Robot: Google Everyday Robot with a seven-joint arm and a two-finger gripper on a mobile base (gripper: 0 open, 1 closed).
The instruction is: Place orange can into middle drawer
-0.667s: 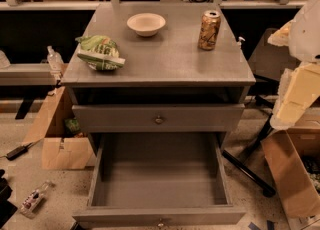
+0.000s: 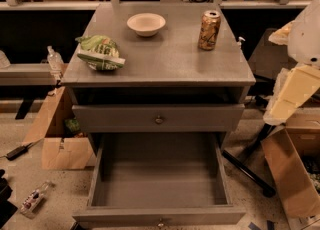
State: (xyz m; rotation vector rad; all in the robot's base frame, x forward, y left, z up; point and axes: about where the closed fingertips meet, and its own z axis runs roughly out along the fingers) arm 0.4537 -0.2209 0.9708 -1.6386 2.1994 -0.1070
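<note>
The orange can [image 2: 209, 29] stands upright on the grey cabinet top [image 2: 170, 59], near its back right corner. The middle drawer [image 2: 159, 184] is pulled out wide below and is empty inside; its brass knob [image 2: 160, 222] shows at the bottom edge. My arm [image 2: 292, 94] hangs at the right edge of the view, beside the cabinet. My gripper [image 2: 282, 33] is a pale tip at the upper right, level with the can and apart from it, holding nothing that I can see.
A white bowl [image 2: 146, 24] and a green chip bag [image 2: 100, 52] lie on the cabinet top. The upper knobbed drawer [image 2: 159, 119] is closed. Cardboard boxes stand on the floor at left [image 2: 62, 144] and right [image 2: 292, 174]. A plastic bottle [image 2: 34, 199] lies at lower left.
</note>
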